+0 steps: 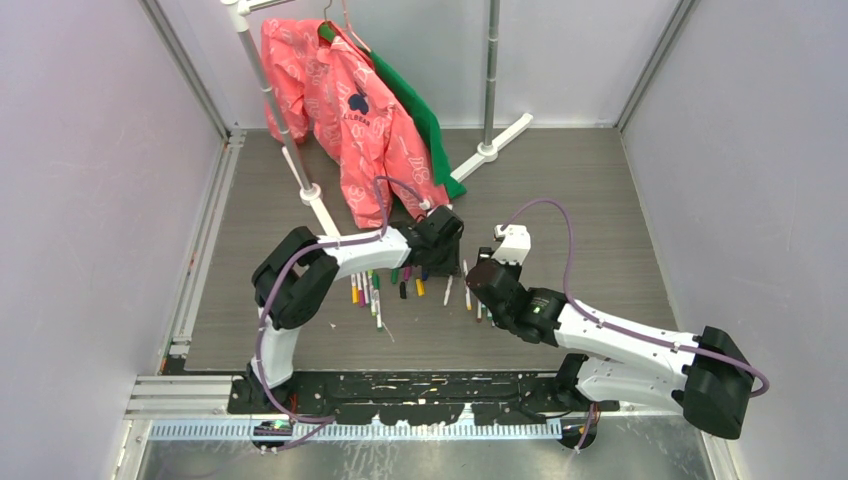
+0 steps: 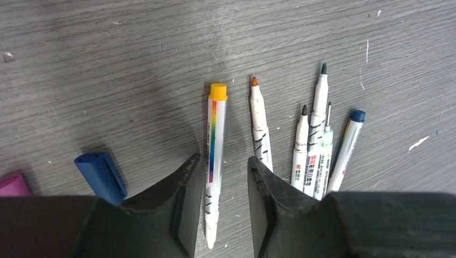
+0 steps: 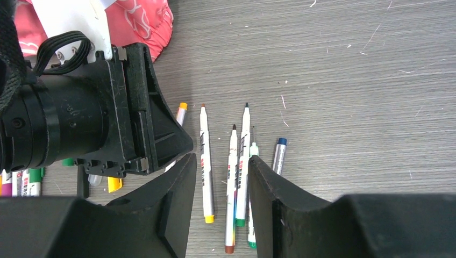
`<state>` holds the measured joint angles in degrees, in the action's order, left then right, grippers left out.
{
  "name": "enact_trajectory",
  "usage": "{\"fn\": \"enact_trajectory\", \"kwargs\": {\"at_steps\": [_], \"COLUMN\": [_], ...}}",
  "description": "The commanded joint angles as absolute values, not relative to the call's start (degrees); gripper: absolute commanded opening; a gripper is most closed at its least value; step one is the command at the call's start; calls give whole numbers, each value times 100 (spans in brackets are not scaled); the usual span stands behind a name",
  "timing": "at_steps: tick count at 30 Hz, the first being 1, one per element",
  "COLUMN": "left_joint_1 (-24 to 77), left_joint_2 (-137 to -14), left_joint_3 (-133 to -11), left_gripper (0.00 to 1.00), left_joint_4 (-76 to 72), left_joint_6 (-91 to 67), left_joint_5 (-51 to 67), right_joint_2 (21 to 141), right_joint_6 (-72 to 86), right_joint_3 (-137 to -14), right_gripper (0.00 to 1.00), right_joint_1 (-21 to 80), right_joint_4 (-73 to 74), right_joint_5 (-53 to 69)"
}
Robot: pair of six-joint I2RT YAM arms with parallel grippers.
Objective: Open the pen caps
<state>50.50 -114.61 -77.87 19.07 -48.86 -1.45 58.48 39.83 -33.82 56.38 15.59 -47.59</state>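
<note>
Two arms meet low over a grey table [image 1: 600,200], with a pink shirt [image 1: 350,110] hanging on a rack behind them. The left gripper [image 2: 223,180] is released, jaws apart, with nothing clamped. Its fingers [image 2: 185,199] sit either side of a white pen [image 2: 214,177] lying flat on the table; I cannot tell if they touch it. The right gripper [image 3: 220,177] is also released, jaws spread and empty, just beside the left one and above a bunch of pens.

Right of the white pen lies an orange-tipped pen [image 2: 261,129] with its tip bare. Next come three more bare-tipped pens [image 2: 317,123] packed side by side, touching.

The yellow plug [image 2: 218,91] is on the far end of the white pen. The blue plug [image 2: 357,115] is on the rightmost pen of the bunch. A loose blue cap [image 2: 100,176] lies on the table left of the left gripper. A pink cap [image 2: 12,185] lies further left, cut off by the frame edge.
</note>
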Motion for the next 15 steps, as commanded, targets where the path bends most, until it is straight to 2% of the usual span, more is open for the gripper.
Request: {"fn": "enact_trajectory", "kwargs": {"at_steps": [1, 10, 15], "left_joint_1": [5043, 5097, 5124], "left_joint_2": [-11062, -9744, -8720], "left_joint_3": [-7892, -7086, -6274], "left_gripper": [37, 38, 38], "left_joint_4": [1748, 1645, 1864], "left_joint_6": [-4909, -4904, -4891], "left_joint_5": [-229, -765, -1556], "right_joint_2": [5653, 5531, 5559], "right_joint_6": [4096, 4053, 4006], "right_joint_3": [-3397, -3375, -3371], "right_gripper": [46, 46, 46], "right_joint_1": [5625, 5628, 5629], "right_joint_4": [1576, 1621, 1560], "right_joint_5": [-5004, -5033, -4987]}}
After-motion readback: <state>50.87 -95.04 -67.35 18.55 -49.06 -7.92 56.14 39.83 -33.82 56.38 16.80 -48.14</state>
